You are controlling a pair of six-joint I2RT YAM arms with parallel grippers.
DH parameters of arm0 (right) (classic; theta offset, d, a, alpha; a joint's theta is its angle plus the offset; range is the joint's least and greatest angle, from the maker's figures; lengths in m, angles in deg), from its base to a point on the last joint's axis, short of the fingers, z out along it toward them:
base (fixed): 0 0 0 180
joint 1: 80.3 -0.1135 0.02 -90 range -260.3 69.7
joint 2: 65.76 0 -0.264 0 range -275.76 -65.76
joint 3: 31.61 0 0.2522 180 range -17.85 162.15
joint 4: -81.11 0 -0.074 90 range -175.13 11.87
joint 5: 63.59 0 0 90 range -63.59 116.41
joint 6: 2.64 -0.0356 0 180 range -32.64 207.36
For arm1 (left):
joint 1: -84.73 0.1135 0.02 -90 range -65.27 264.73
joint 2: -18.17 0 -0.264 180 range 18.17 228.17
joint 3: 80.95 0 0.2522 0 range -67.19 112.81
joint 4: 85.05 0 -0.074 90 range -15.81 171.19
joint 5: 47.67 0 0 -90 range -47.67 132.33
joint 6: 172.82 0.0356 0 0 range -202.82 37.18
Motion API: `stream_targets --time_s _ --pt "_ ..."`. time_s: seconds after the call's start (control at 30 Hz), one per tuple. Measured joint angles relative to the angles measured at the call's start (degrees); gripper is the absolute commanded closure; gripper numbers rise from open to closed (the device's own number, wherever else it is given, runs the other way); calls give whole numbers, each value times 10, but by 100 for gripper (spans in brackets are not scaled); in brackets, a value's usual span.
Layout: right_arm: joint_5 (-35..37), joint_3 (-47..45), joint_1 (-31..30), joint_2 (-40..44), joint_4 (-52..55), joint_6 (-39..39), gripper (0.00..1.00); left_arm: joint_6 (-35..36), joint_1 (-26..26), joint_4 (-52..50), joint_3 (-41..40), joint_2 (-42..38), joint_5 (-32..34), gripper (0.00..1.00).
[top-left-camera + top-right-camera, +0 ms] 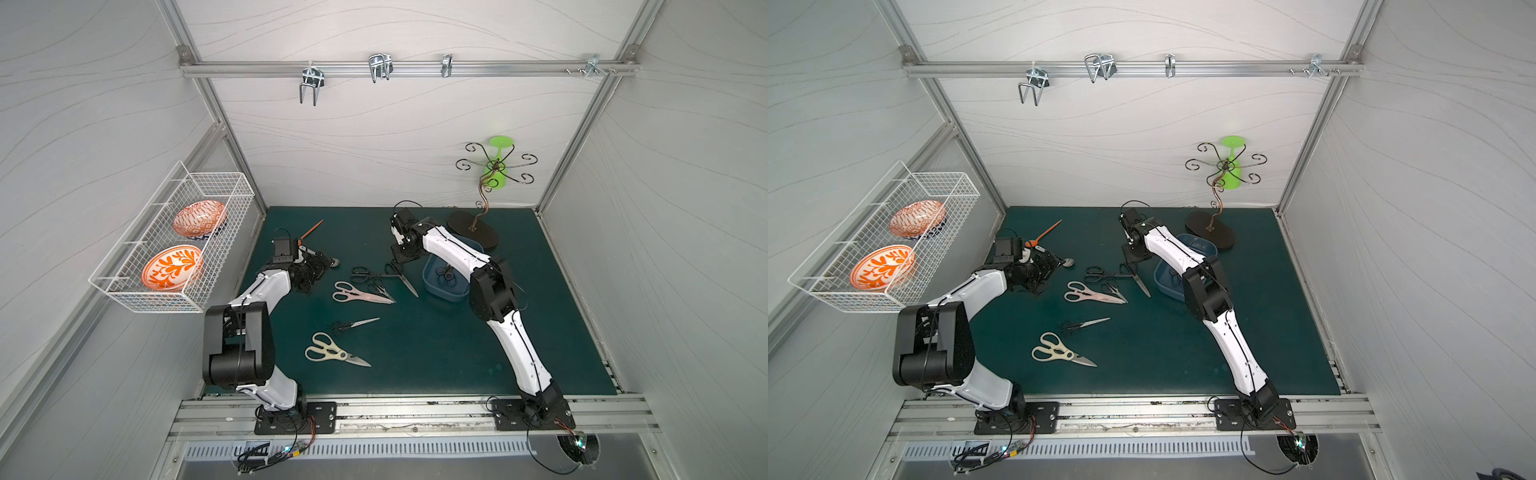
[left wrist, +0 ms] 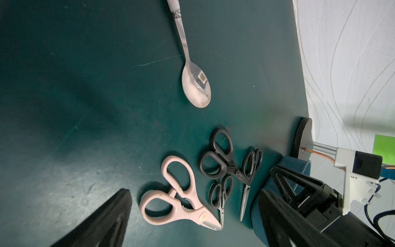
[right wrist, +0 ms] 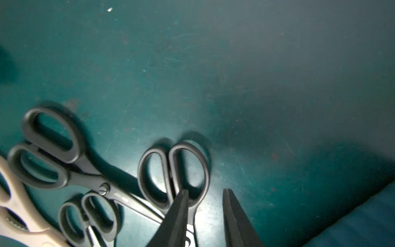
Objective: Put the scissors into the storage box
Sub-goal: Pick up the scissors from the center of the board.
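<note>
Surface: dark green mat (image 1: 415, 353), a bit scuffed, with pale panelled walls on three sides and lots of bare room up front
Nearest pair: cream shears (image 1: 328, 353) lying alone near the front edge, blades pointing right
Next back: small black scissors (image 1: 353, 324), also alone, tips to the right
Middle pile: pink shears (image 1: 357, 294) touching a tangle of black-handled pairs
Likely target: black scissors (image 3: 171, 166), handles toward the back wall, long axis running forward and right toward the box
Right gripper (image 3: 205, 191): right on those handles, jaws partway apart. One finger is over a loop and the other outside it, so it's straddling the rim and not pinching yet, far as I can see
Storage box (image 1: 446, 296): just beside that pair on its right, half under the right arm, a few dark handle loops already inside
Left gripper (image 1: 318, 272): spread wide, empty, hovering at the pile's left side
Nearer arm: right, easily
Far back: metal spoon (image 2: 195, 85), orange spoon (image 1: 311, 228) and stand base (image 1: 473, 228), none of them part of the job
</note>
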Motion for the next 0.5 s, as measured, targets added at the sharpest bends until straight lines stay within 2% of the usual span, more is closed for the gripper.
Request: stream_targets --time_s 0.5 --pt "-8 0 4 -28 -9 -2 72 0 0 0 0 4 -4 3"
